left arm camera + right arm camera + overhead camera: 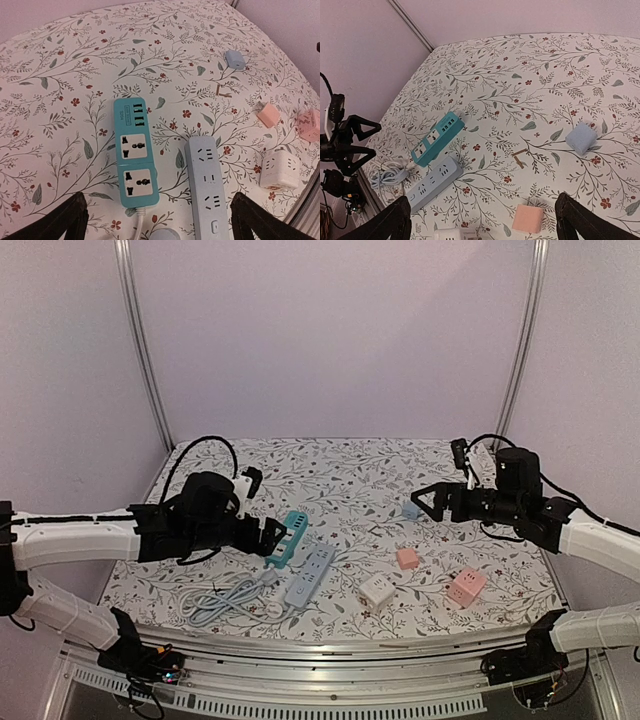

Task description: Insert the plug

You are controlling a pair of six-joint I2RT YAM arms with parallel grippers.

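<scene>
A teal power strip [291, 537] lies at the front left of the floral table, and a pale blue-grey power strip [310, 575] lies beside it. Both show in the left wrist view, teal strip [134, 150] and pale strip [208, 187]. A small pink plug [406, 559] with metal prongs lies to the right, also in the right wrist view [527, 218]. My left gripper [272, 537] is open and empty, hovering over the near end of the teal strip [159, 207]. My right gripper [428, 502] is open and empty, above the table right of centre [482, 210].
A small blue plug [410, 510] lies behind the pink one. A white cube adapter [376, 589] and a pink cube adapter [466, 587] sit near the front edge. A coiled pale cable [215, 602] lies at the front left. Metal posts stand at the back corners.
</scene>
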